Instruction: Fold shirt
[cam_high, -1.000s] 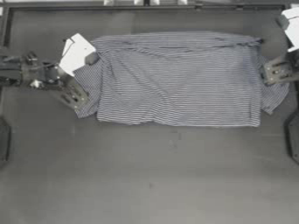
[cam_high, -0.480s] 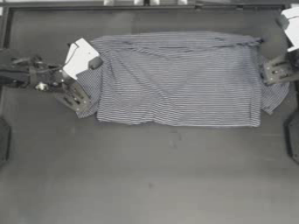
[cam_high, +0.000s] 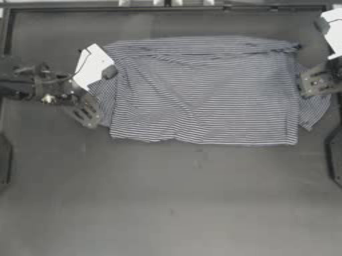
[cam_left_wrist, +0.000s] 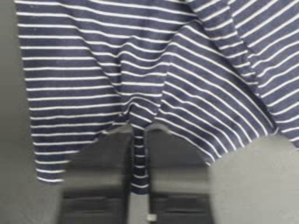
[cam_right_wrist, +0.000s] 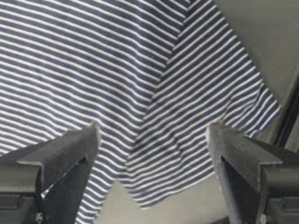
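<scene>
At the shirt's left edge, the left gripper (cam_left_wrist: 138, 192) is pinched together on a narrow fold of striped cloth, jaws pressed nearly flat with the fabric running between them. Risk: that pinch looks thin, so a quick pull could let the cloth slip out, or drag the whole shirt (cam_high: 200, 90) sideways and bunch it instead of folding the sleeve over. Right gripper (cam_right_wrist: 152, 144) sits at the shirt's right sleeve, jaws spread wide, straddling a loose corner of the sleeve, holding nothing; if it closes too far out it may catch only the hem, or miss. Shirt lies spread on the upper half of the dark table (cam_high: 167, 200), mostly flat with some wrinkles, bottom edge straight. White tag-like piece (cam_high: 91, 65) shows by the shirt's upper left corner, near the left arm. Fold seems partly done.
</scene>
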